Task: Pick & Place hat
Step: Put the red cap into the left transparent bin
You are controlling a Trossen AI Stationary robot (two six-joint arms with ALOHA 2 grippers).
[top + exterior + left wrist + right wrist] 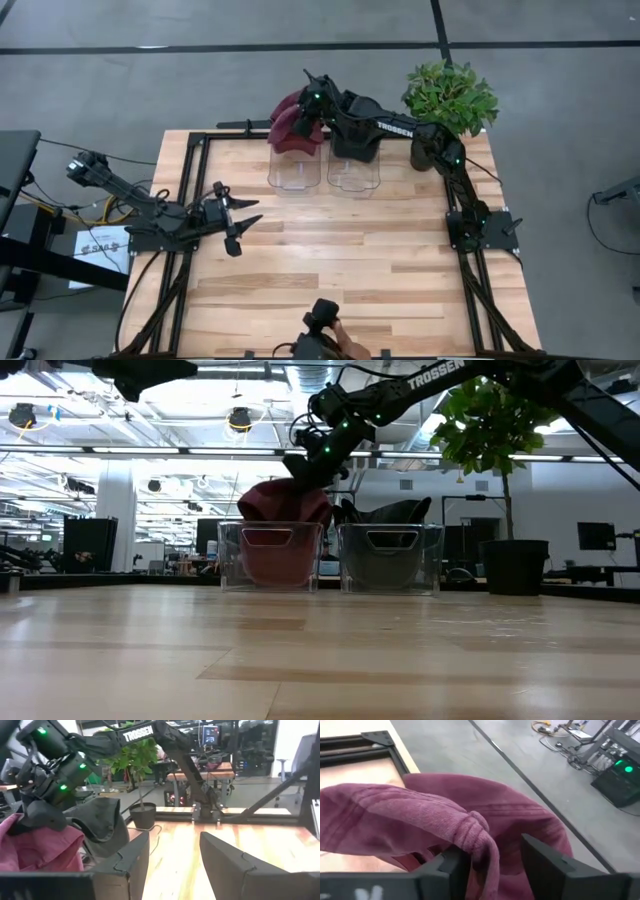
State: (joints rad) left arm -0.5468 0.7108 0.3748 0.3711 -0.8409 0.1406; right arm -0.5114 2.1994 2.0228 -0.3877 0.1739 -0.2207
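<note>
Looking straight down, the right gripper (312,108) reaches across the far edge of the table (330,260) and sits over the red hat (293,130), which is heaped in and over the left of two clear bins (295,168). The second bin (352,170) beside it holds a dark hat (355,148). The left gripper (238,222) waits near the table's left side with its fingers spread and nothing between them.

From table height, the red hat (285,510) bulges above its bin's rim.

The left wrist camera shows the right gripper (42,817) resting on the hat.

The right wrist camera shows a bunched fold of the hat (475,832) between the fingers (545,862), which stand apart rather than pinching it. A clean release probably means spreading fully, then lifting straight up so the fabric does not snag and drag out.
</note>
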